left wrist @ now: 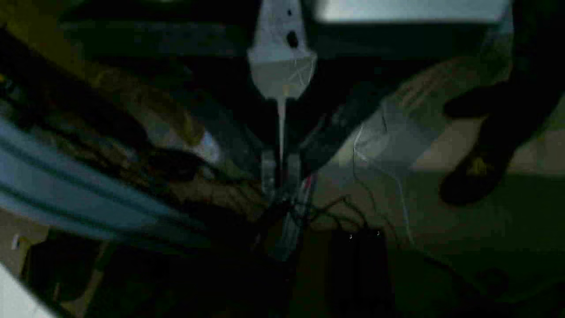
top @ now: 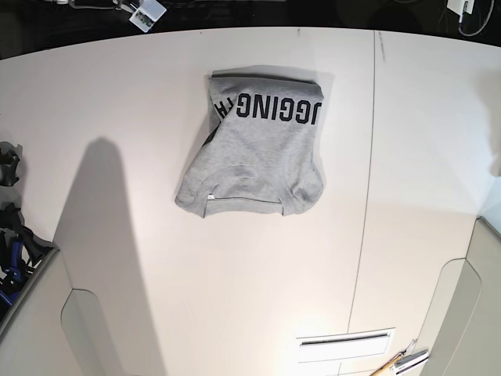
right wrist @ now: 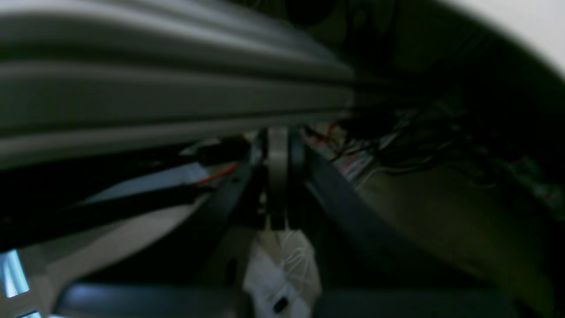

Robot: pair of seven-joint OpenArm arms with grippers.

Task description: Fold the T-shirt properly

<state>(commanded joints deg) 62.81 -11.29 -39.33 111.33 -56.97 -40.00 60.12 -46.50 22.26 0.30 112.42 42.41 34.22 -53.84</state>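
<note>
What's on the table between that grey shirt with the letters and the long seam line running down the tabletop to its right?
Nothing. In the base view, the stretch of white table between the T-shirt and the seam line is bare.

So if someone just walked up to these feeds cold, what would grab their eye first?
The grey T-shirt, lying alone in a folded bundle in the upper middle of the white table, black block lettering showing along its far edge. Next, a long dark shadow across the table's left. Both wrist views are dark and blurred, with neither arm near the shirt.
</note>
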